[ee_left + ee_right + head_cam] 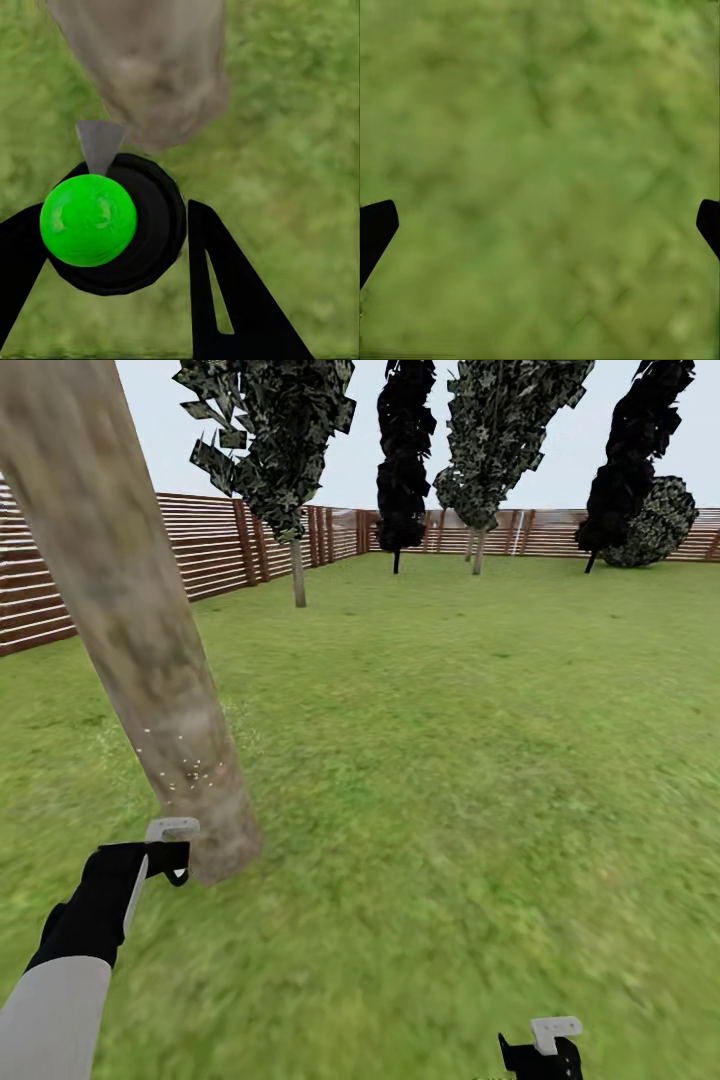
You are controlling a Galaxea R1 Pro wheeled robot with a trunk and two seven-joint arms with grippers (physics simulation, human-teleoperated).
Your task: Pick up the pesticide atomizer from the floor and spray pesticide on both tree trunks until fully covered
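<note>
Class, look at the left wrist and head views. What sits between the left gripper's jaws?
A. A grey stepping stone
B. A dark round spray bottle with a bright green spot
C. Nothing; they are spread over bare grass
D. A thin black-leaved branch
B: the dark round spray bottle with a bright green spot sits between the left gripper jaws, its pale nozzle aimed at the mottled grey-brown tree trunk.

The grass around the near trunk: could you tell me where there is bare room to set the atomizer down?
Open grass runs from the tree trunk to the far fence. It is tight at the trunk's base, where the left gripper holds the pesticide atomizer.
</note>
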